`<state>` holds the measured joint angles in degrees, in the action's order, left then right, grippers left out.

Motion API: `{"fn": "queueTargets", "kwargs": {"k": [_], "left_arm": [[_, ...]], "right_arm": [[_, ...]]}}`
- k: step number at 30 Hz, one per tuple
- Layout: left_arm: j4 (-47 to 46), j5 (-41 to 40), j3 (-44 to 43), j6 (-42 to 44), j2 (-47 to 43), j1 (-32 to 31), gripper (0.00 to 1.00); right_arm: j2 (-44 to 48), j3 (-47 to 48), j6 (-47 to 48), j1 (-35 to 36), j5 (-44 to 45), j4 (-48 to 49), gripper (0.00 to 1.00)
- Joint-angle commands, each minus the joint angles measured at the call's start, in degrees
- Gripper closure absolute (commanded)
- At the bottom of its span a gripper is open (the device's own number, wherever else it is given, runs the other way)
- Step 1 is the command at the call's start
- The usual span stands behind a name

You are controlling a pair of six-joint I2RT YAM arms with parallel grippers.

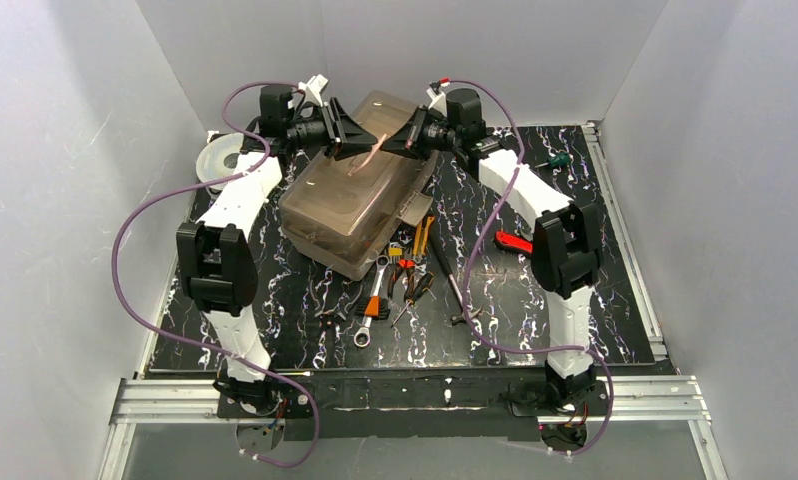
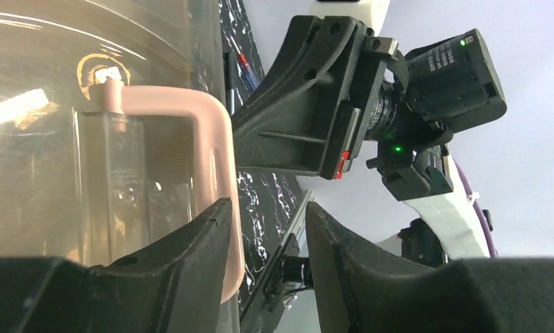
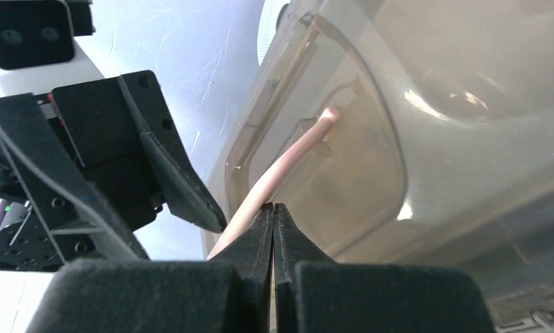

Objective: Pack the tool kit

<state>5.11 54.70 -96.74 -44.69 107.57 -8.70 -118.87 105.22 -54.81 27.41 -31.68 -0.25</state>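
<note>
One smoky translucent lid (image 1: pixel 347 200); curved handle (image 2: pixel 215 159)

toolbox (image 1: pixel 347 212): showing smoky translucent tan
handle (image 2: pixel 215 139): looking pale pink-cream
table (image 1: pixel 615 300): showing black, white marble veining
pliers (image 1: pixel 421 240): showing orange grips

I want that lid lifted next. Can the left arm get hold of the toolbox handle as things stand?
Probably yes. The left gripper stands open at the handle, which lies against one finger's inner side. The shut right gripper sits close by, seemingly not in the way.
</note>
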Motion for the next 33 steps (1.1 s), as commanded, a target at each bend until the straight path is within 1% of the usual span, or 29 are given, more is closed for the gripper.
{"fn": "queueTargets", "kwargs": {"k": [1,5,9,12,16,21,25,28,30,33], "left_arm": [[15.89,-7.04,-5.82,13.05,-5.8,0.7,0.43],[24.51,-16.59,-7.06,21.48,-7.5,0.34,0.3],[29.99,-23.15,-9.84,26.45,-7.05,-1.26,0.27],[34.26,-27.12,-13.53,29.44,-4.7,-2.85,0.27],[38.29,-29.02,-17.88,30.67,-1.14,-3.76,0.33],[38.67,-29.31,-18.9,31.03,0.26,-4.72,0.38],[38.77,-30.04,-19.49,31.48,1.14,-6.06,0.38],[39.88,-31.72,-20.63,32.28,2.36,-6.9,0.41],[40.36,-33.18,-21.12,32.65,3.07,-7.03,0.48],[39.89,-34.51,-21.49,33.36,3.39,-7.05,0.64]], "right_arm": [[-2.87,8.68,2.22,1.85,-1.23,-4.56,0.99],[-3.23,10.61,2.59,1.86,-1.53,-4.86,0.99],[-4.2,12.46,2.32,1.95,-2.29,-5.17,0.99],[-4.67,13.1,2.22,1.94,-2.49,-5.5,0.99],[-3.8,11.77,2.79,1.94,-1.83,-5.41,0.99],[-4.08,12.0,3.09,1.97,-2.08,-5.89,0.99],[-4.52,12.76,3.91,1.81,-1.98,-7.05,0.99],[-4.74,13.28,4.16,1.55,-2.11,-7.68,0.99],[-4.19,12.66,4.69,1.37,-1.84,-7.91,0.99],[-1.55,9.57,5.73,0.65,-1.09,-7.69,0.99]]}}
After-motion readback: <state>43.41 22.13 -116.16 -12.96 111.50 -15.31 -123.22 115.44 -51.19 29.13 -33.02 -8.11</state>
